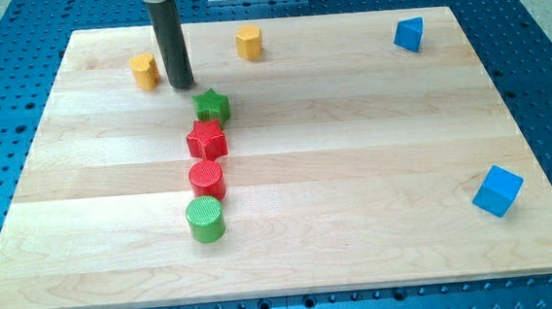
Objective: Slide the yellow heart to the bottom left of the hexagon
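The yellow heart [145, 71] lies near the board's top left. The yellow hexagon [249, 41] lies to its right, near the top edge. My rod comes down from the view's top between them. My tip [182, 86] rests on the board just right of the heart and a little below it, with a small gap. It stands left of and below the hexagon, and just above and left of the green star [212, 105].
Below the green star, a red star [207, 139], a red cylinder [207, 179] and a green cylinder [206, 219] form a column. A blue triangular block [408, 34] sits at the top right and a blue cube [498, 191] at the lower right. The wooden board [355, 168] is surrounded by a blue perforated table.
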### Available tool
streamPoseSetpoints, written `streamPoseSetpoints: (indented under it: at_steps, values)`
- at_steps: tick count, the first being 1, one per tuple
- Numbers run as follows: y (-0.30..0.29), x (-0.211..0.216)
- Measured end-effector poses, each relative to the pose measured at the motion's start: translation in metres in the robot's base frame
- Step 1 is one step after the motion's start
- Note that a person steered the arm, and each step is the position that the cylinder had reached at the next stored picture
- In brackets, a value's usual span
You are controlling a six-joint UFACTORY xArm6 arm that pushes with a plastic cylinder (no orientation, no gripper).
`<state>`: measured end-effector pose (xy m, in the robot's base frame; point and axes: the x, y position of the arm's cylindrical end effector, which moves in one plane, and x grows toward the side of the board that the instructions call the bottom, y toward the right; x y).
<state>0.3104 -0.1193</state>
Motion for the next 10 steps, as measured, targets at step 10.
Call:
streamPoseSetpoints:
  at_steps: [10]
  values:
    - [0.085, -0.015]
